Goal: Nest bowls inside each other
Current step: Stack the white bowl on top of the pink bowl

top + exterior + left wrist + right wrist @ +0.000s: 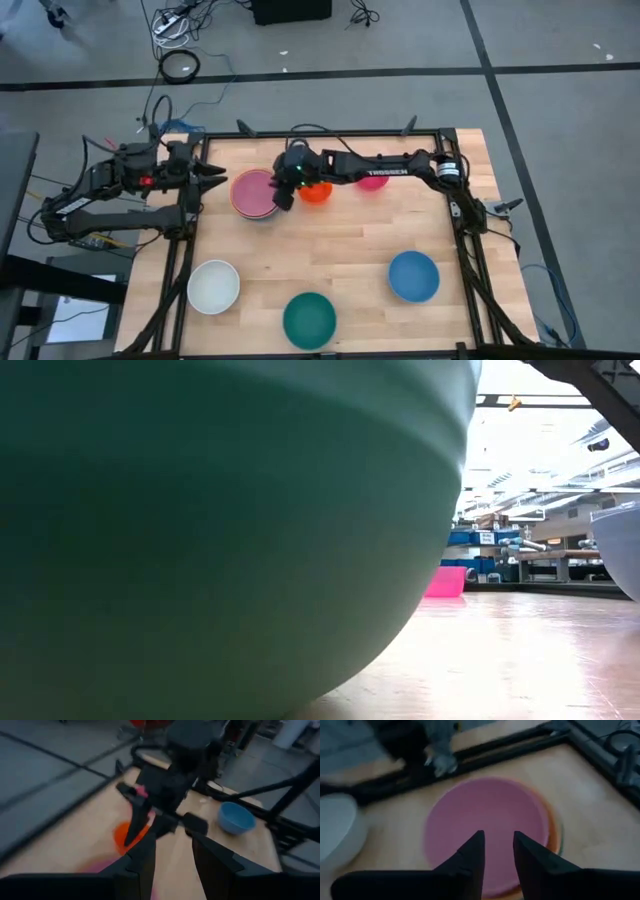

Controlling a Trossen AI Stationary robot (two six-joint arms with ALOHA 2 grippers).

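Note:
A pink bowl (487, 820) sits nested on top of a stack; an orange rim (551, 827) and a green rim (561, 842) of lower bowls show beneath it. The stack (254, 194) stands at the far left of the table. My right gripper (497, 845) is open, slanting down over the pink bowl's right side (283, 190), with nothing between its fingers. My left gripper (172, 855) is open at the table's far left edge (215, 180), pointing toward the stack. An orange bowl (316, 191) and a magenta bowl (373, 181) stand to the right of the stack.
A white bowl (213, 286), a teal bowl (309, 320) and a blue bowl (413, 276) stand along the near side. The teal bowl (200, 530) fills most of the low view. A black frame (460, 215) runs around the table's edges. Bare wood lies mid-table.

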